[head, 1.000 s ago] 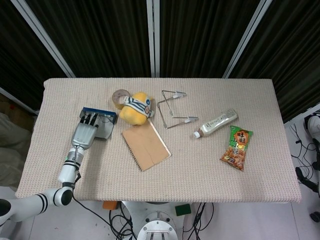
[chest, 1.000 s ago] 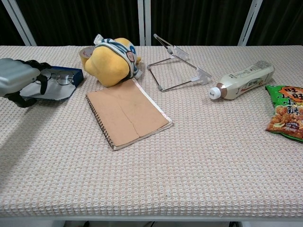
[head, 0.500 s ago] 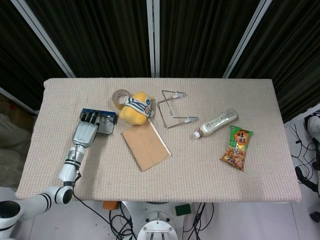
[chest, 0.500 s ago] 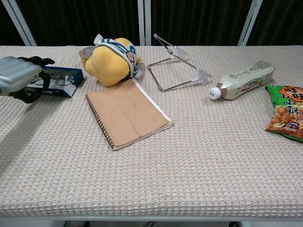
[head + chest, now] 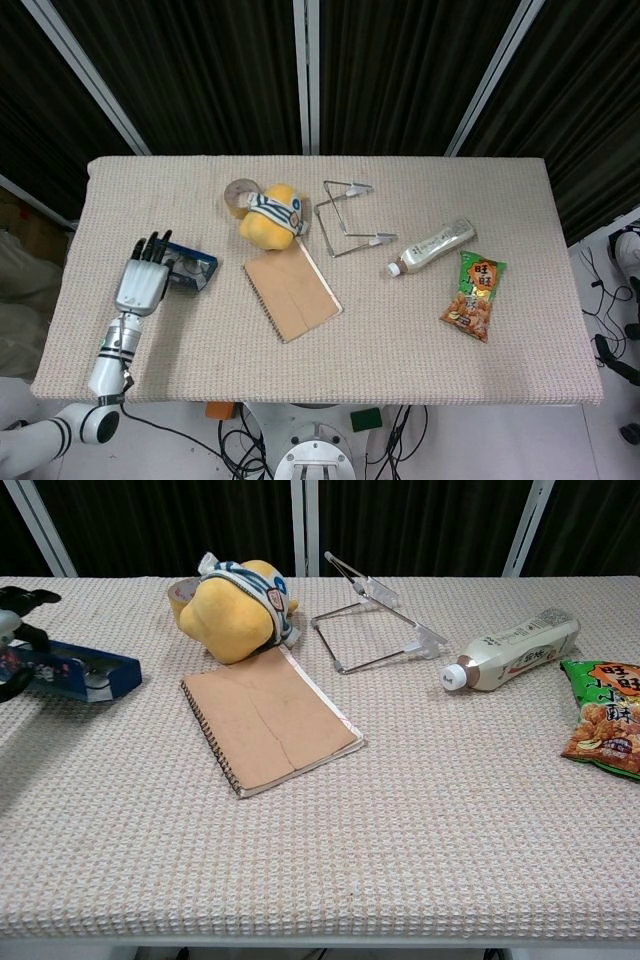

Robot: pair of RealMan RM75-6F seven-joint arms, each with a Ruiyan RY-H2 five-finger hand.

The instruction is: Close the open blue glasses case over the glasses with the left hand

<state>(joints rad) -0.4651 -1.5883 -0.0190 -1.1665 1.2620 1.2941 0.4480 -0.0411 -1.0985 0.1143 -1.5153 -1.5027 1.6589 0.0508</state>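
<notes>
The blue glasses case (image 5: 191, 268) lies near the table's left edge, its lid partly raised, still open; in the chest view the blue glasses case (image 5: 76, 669) shows its blue outside with a pale sliver at the right end. My left hand (image 5: 142, 281) covers the case's left end, fingers spread and pointing to the far side. In the chest view only the dark fingers (image 5: 24, 599) show at the frame's left edge, above the case, with the thumb below it, so the hand holds that end. The glasses show inside the case in the head view. My right hand is off the table, at the head view's right edge.
A yellow plush toy (image 5: 268, 216) and a tape roll (image 5: 239, 191) sit behind a brown notebook (image 5: 292, 290). Further right are a wire stand (image 5: 346, 217), a lying bottle (image 5: 432, 246) and a snack bag (image 5: 475, 295). The table's left edge (image 5: 62, 290) is close to the hand.
The lid has come up from lying open to partly raised. The case and my left hand have slid left and toward the table's front.
</notes>
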